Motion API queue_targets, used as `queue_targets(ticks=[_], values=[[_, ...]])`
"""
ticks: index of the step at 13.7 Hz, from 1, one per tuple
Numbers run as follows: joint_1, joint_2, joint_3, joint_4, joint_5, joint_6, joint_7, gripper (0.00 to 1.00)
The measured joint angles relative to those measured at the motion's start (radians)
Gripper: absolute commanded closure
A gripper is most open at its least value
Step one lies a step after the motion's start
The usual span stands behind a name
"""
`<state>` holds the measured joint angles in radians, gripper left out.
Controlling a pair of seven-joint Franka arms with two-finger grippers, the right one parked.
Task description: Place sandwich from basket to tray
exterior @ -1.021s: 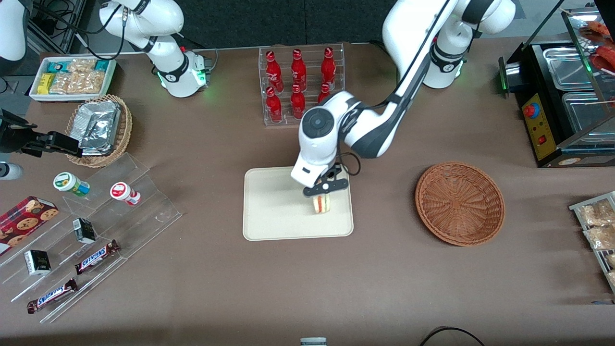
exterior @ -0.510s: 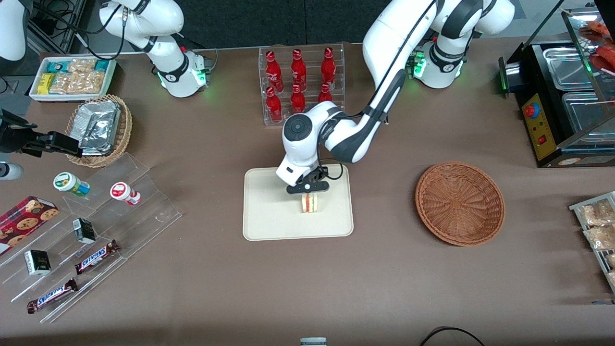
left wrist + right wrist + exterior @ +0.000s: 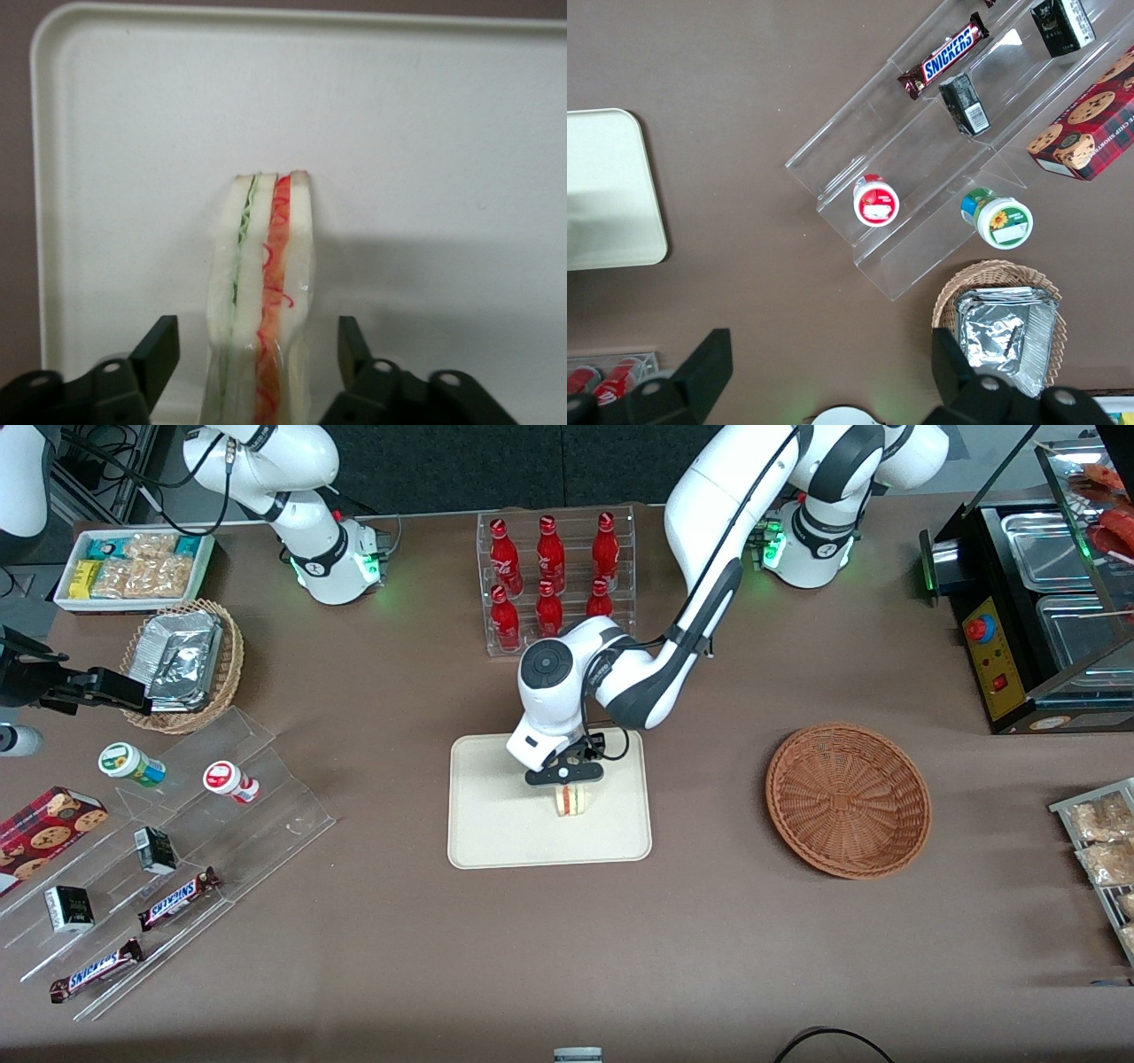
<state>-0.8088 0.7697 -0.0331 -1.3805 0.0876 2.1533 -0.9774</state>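
The left arm's jaws [image 3: 565, 776] are hanging low over the tray [image 3: 496, 824], straddling the sandwich [image 3: 571, 801]. In the left wrist view the jaws [image 3: 257, 354] are standing open, with a clear gap showing between each of the 2 black fingers [image 3: 158, 354] and the bread, so they are gripping nothing. The sandwich [image 3: 261, 301] is standing on edge on the tray [image 3: 425, 133], its cut face showing a green filling line and a red-orange one between white slices. It is sitting in the part of the tray nearer the working arm's end of the counter [image 3: 709, 957]. The basket [image 3: 848, 800] is lying on the counter well apart from the tray, toward the working arm's end, with nothing visible inside it. A clear rack of red bottles [image 3: 554, 576] is standing farther from the front camera than the tray.
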Motion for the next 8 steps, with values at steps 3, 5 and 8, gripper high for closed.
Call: queue_targets(ticks=[3,5,8], values=[[0.007,-0.068,0.011,0.083,-0.001,-0.150,-0.006,0.00],[0.042,-0.158,0.016,0.100,-0.015,-0.248,-0.012,0.00],[0.139,-0.305,0.021,0.104,-0.035,-0.424,-0.012,0.00]])
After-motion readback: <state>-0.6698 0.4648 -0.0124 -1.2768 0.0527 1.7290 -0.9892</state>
